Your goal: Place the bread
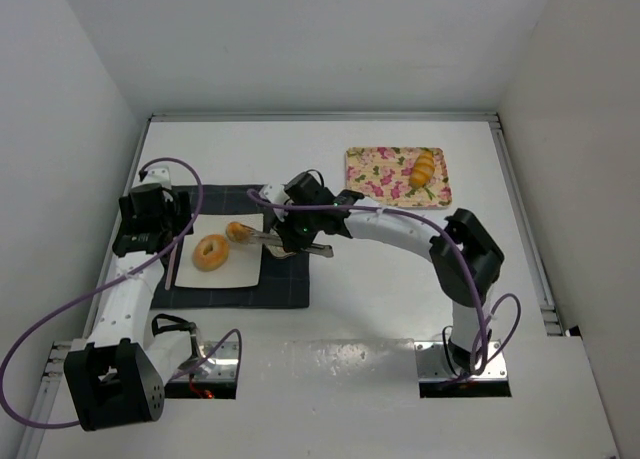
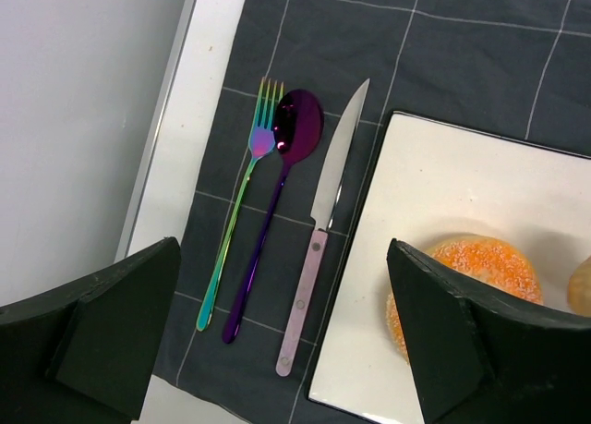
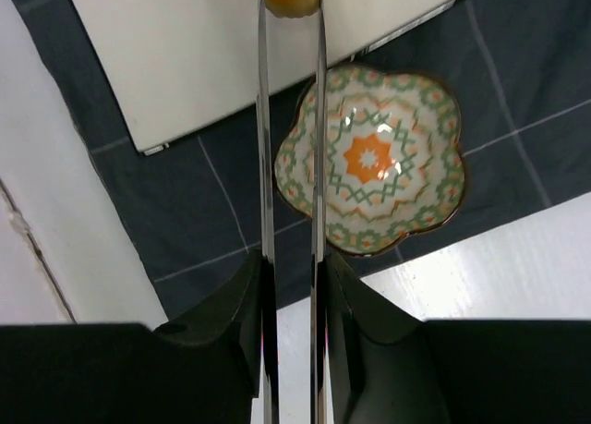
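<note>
Three pieces of bread in all: one bagel [image 1: 211, 252] lies on the single white plate [image 1: 245, 271], one bun [image 1: 238, 232] is pinched in the tips of one pair of tongs [image 1: 266, 237] over that plate's far right part, and one croissant roll [image 1: 423, 169] sits on the floral tray [image 1: 375, 169], well apart. The right gripper [image 3: 291, 276] is clamped on the tongs. The left gripper [image 2: 282, 248] is spread wide with nothing in it, above one fork [image 2: 261, 139], one spoon [image 2: 297, 128] and one knife [image 2: 337, 161] on the dark placemat [image 1: 285, 279] — one scalloped dish [image 3: 369, 161] sits beside the plate.

Cloth, polished metal and glazed ware.
The dark grey checked cloth placemat [image 2: 443, 54] looks matt and woven. The rainbow-tinted metal fork [image 2: 242, 202], purple metal spoon [image 2: 286, 156] and slim mirror-bright metal tongs [image 3: 262, 147] shine. The scalloped patterned dish [image 3: 369, 161] is glossy, and the ring-shaped bagel [image 2: 489, 262] is rough and grainy.
</note>
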`<state>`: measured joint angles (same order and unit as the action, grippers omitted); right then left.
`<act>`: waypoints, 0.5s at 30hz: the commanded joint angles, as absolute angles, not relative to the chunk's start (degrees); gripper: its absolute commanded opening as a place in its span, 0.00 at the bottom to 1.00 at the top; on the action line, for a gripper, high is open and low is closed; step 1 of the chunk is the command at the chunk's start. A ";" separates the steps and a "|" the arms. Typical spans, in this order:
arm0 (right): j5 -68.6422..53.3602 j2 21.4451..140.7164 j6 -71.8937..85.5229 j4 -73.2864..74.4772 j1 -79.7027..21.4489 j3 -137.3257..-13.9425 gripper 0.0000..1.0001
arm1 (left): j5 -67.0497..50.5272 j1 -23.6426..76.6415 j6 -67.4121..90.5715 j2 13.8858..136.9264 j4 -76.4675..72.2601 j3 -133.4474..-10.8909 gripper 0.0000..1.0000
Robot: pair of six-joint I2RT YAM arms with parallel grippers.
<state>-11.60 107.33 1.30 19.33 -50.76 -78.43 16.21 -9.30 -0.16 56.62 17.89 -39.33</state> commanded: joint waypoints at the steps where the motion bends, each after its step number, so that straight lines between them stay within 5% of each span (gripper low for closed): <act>1: -14.77 107.40 0.53 19.94 -50.71 -82.53 0.27 | 16.96 -8.88 0.00 55.20 16.96 -38.85 1.00; 8: -14.94 107.67 0.53 21.53 -50.71 -82.53 0.53 | 16.96 -8.88 -0.52 55.20 16.44 -38.85 1.00; 15: -12.66 104.42 0.53 20.48 -50.45 -83.85 0.57 | 15.82 -8.88 -0.53 55.20 16.44 -38.32 1.00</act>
